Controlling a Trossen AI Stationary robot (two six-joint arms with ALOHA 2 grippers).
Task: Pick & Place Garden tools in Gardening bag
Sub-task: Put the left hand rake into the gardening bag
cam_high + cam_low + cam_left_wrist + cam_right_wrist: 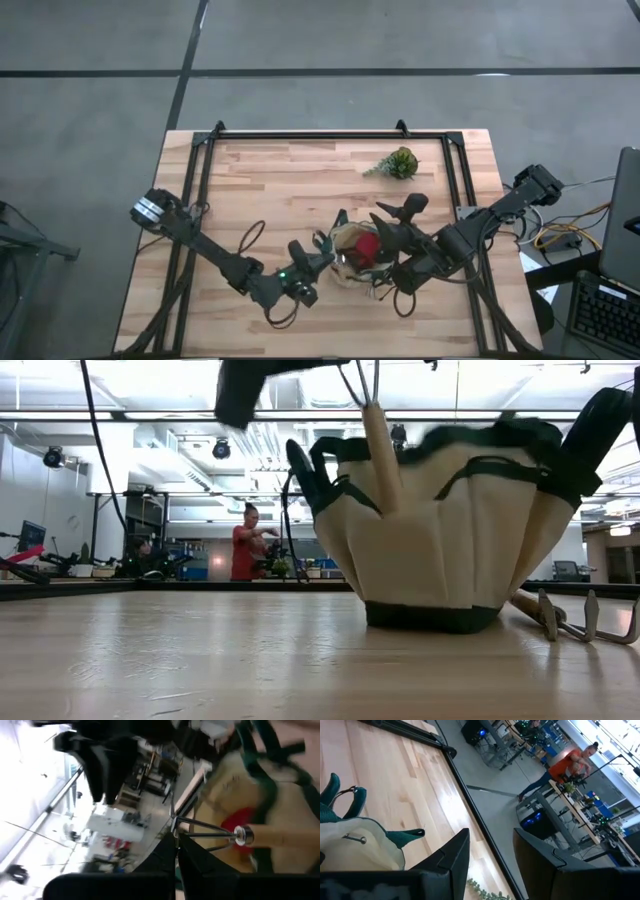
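Observation:
The tan gardening bag with green trim stands on the table, a red piece inside it. My left gripper is at the bag's left side, shut on a wooden-handled rake. The rake's handle slants down against the bag's wall. My right gripper hovers open over the bag's right side with nothing between its fingers. I cannot tell whether it touches the bag. A second tined tool lies on the table beside the bag. My left gripper pinches the rake's metal tines between its shut fingertips, at the end far from the handle. The fingers come level from the table's left. The rake hangs below them, handle downward and tilted, its lower end at the bag's green-trimmed wall; whether it is inside a pocket I cannot tell.
A small green plant lies toward the far right of the table. A black frame runs around the tabletop. Bare wood lies at the far left and near left. People and benches show in the room beyond.

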